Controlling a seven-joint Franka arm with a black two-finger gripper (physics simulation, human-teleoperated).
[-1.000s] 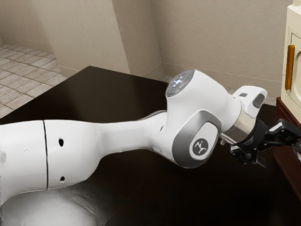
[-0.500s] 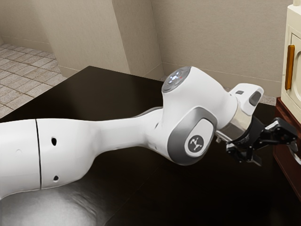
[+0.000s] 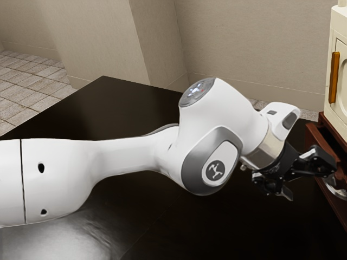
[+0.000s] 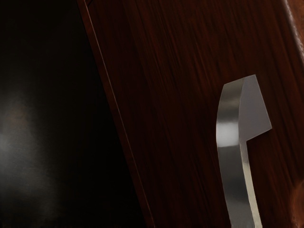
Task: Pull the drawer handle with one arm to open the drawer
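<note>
Evidently, the drawer (image 3: 321, 142) is being shown partly open below the cream cabinet (image 3: 339, 24); its silver handle (image 4: 229, 156) is being closely bordered by the spread pincer (image 3: 307, 182), and further pulling is being required.

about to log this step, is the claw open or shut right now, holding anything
Claw: open, fingers apart, not shut on anything; one finger is by the drawer handle.
</note>
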